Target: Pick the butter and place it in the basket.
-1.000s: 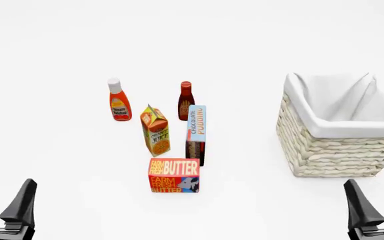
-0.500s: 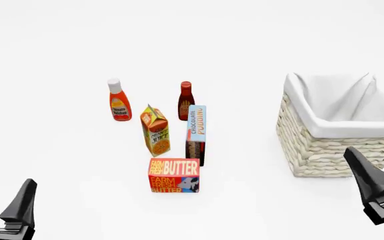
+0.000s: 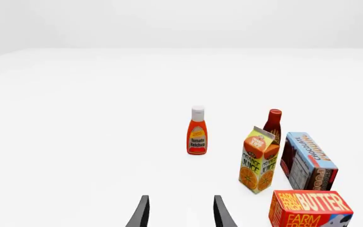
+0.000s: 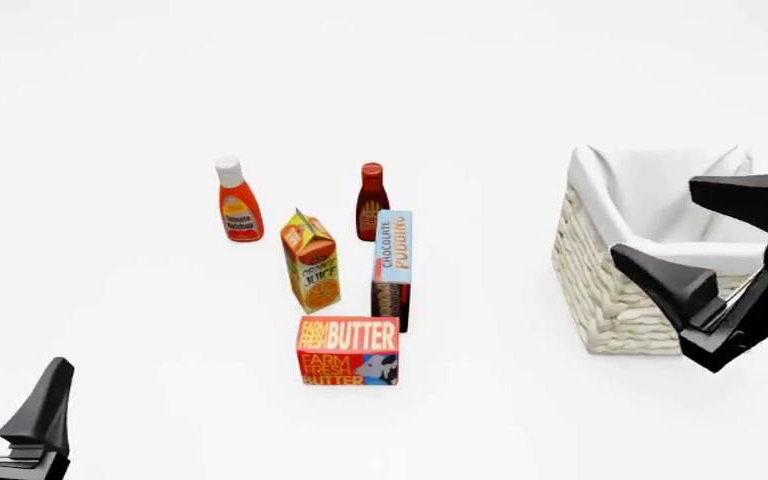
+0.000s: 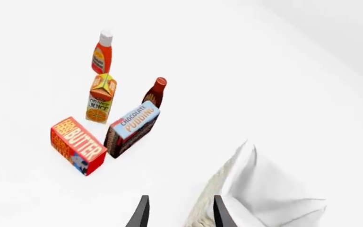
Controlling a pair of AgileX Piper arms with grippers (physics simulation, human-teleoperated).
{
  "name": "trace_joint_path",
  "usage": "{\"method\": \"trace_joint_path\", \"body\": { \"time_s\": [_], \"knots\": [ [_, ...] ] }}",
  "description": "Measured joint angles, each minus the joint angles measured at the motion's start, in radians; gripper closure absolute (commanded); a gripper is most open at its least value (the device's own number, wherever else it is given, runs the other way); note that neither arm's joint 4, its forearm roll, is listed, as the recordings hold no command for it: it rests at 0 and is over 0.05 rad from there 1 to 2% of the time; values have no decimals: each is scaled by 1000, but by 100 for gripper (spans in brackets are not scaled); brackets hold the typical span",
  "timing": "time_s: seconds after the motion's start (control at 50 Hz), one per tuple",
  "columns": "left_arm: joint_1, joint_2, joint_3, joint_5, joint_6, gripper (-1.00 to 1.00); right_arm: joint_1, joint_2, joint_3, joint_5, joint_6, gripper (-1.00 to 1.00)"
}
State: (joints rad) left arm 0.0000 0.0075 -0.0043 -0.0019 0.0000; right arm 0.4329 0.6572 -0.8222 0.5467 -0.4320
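- The left hand (image 4: pixel 4 405) sits low at the near left corner, fingers spread wide, nothing between them.
- The butter (image 4: pixel 347 351) stands on the white worktop (image 4: pixel 117 320), just in front of the chocolate pudding box (image 4: pixel 392 268), well apart from both hands.
- The basket (image 4: pixel 624 300) stands far right.
- The right hand (image 4: pixel 715 235) hangs tilted before the basket, fingers wide apart, empty.
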Motion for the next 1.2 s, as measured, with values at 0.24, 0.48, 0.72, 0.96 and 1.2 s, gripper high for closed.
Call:
{"method": "trace_joint_path", "body": {
  "time_s": [0.24,0.48,0.72,0.96,1.2],
  "knots": [
    [0,0,0,0,0,-100,45,131,-97,87,-123,-100],
    [0,0,0,0,0,-100,102,240,-133,90,-187,-100],
    [0,0,0,0,0,-100,134,327,-181,97,-223,-100],
    [0,0,0,0,0,-100,166,408,-242,108,-241,-100],
    [0,0,0,0,0,-100,224,510,-332,132,-221,-100]
  ]
}}
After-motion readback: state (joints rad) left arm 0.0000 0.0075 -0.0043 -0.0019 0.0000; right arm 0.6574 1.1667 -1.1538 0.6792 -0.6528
